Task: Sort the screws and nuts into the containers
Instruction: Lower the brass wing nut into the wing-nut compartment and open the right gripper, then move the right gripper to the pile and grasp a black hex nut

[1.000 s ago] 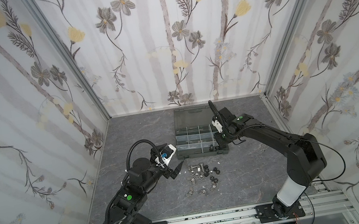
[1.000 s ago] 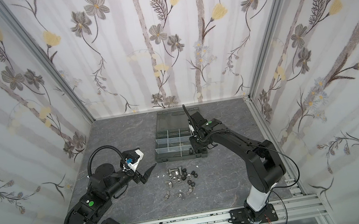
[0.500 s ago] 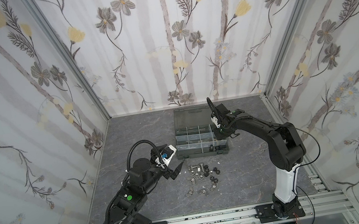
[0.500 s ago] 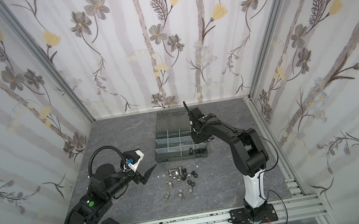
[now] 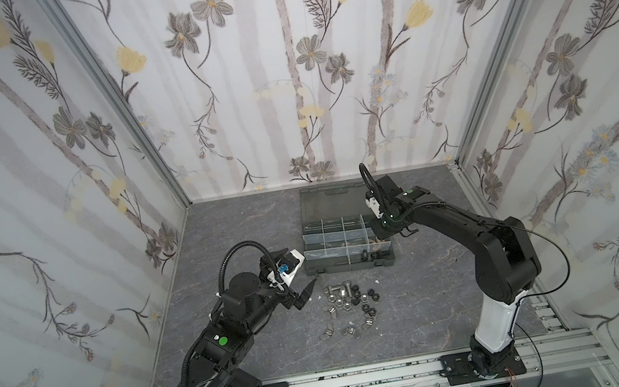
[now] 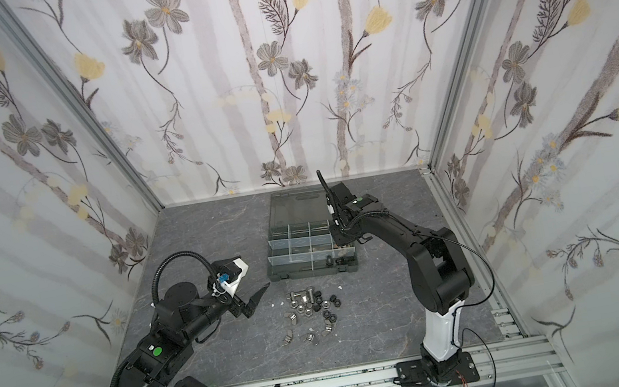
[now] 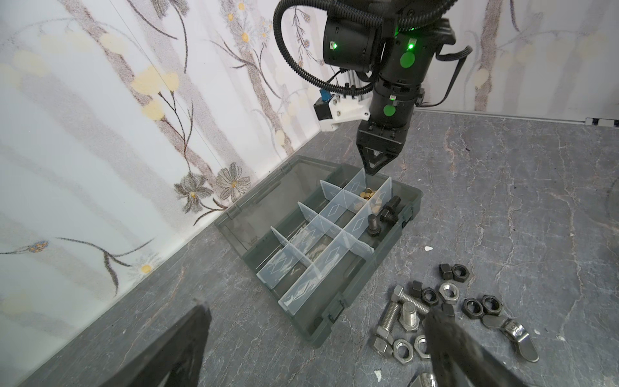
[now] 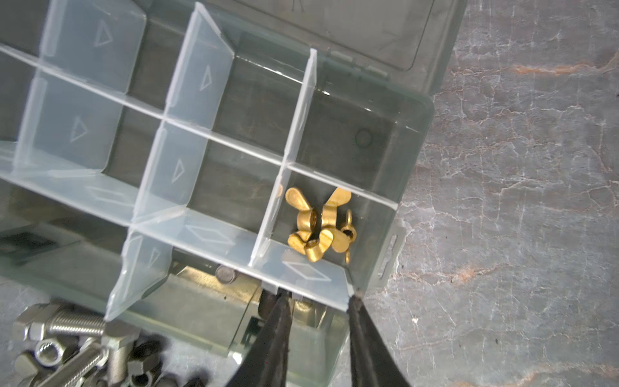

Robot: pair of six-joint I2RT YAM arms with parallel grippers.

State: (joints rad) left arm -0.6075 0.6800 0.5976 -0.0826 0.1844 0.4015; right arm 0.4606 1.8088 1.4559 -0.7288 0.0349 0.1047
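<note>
Screws and nuts lie loose on the grey desk just below centre in both top views, in front of the open organizer case. Brass wing nuts sit in its right-end compartment, beneath the right claw, whose jaws stand slightly parted and empty. The left claw hangs wide open, holding nothing, left of the pile.

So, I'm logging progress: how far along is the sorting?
Done: brass wing nuts share one compartment, two black bolts lie in another. In hand: nothing; right gripper hangs open over the brass ones, left gripper open, empty. Left: the pile of bolts and nuts on the table.
</note>
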